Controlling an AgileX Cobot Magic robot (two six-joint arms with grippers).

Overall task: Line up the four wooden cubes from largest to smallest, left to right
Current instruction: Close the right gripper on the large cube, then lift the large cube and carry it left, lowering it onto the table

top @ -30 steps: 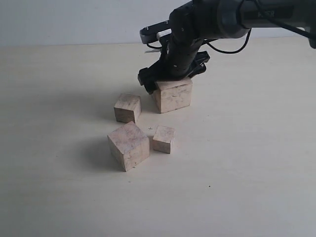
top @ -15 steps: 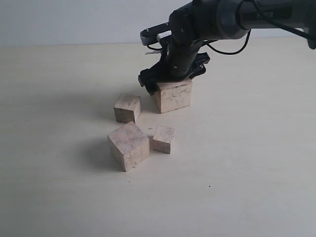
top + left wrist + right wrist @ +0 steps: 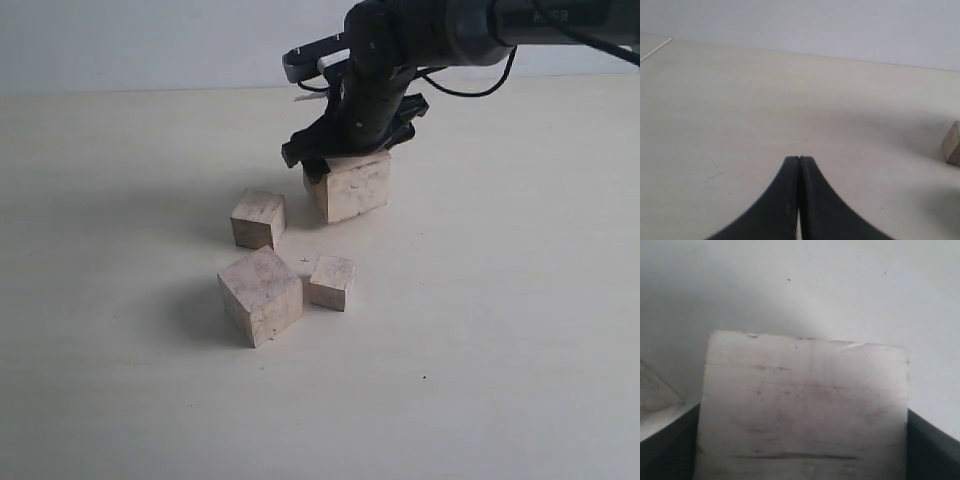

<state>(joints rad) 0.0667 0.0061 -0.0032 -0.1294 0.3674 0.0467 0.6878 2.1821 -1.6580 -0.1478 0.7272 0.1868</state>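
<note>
My right gripper (image 3: 348, 160) is shut on a big wooden cube (image 3: 350, 188), gripping it from above at the back of the group. This cube sits just off the table. In the right wrist view it (image 3: 805, 405) fills the space between the dark fingers (image 3: 932, 445) and shows a thin dark groove. Another big cube (image 3: 261, 296) stands at the front left. The smallest cube (image 3: 331, 282) sits right next to it. A mid-sized cube (image 3: 259, 219) stands behind them. My left gripper (image 3: 799, 160) is shut and empty over bare table, out of the exterior view.
The pale table (image 3: 500, 330) spreads wide around the cubes, with a grey wall behind. A corner of one cube (image 3: 953, 145) shows at the edge of the left wrist view; I cannot tell which one. A small dark speck (image 3: 423, 378) marks the table.
My right gripper has risen a little with the grooved cube in it. The other three cubes have not moved.
</note>
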